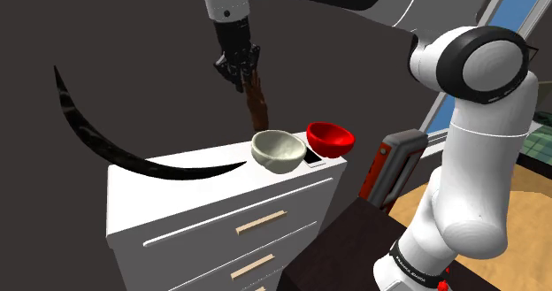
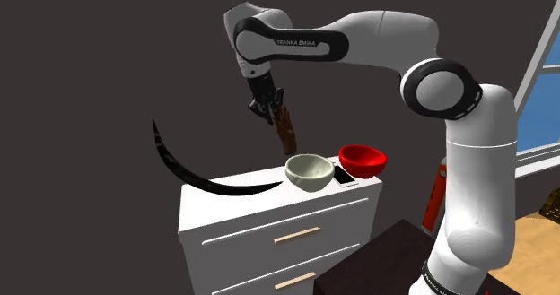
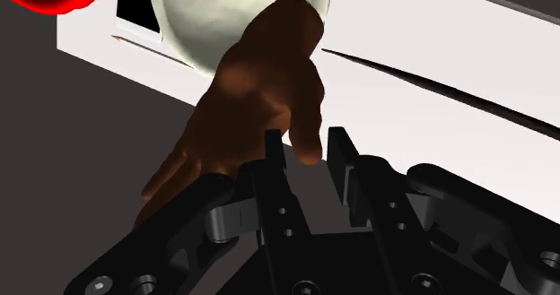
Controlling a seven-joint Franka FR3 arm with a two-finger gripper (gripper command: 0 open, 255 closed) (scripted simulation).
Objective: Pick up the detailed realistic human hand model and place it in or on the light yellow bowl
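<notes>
Shoulder view: the brown hand model [image 1: 258, 103] is held in the air, clasped between the fingers of the black hand [image 1: 241, 75], close above the pale bowl [image 1: 279, 149] on the white drawer cabinet [image 1: 177, 205].

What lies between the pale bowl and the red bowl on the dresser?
A flat black slab, perhaps a phone, lies on the dresser top between the pale bowl and the red bowl; the shoulder and wrist views show it.

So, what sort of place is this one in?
Likely a room in a home: a white chest of drawers against a dark wall, a window, and a wooden floor.
</notes>
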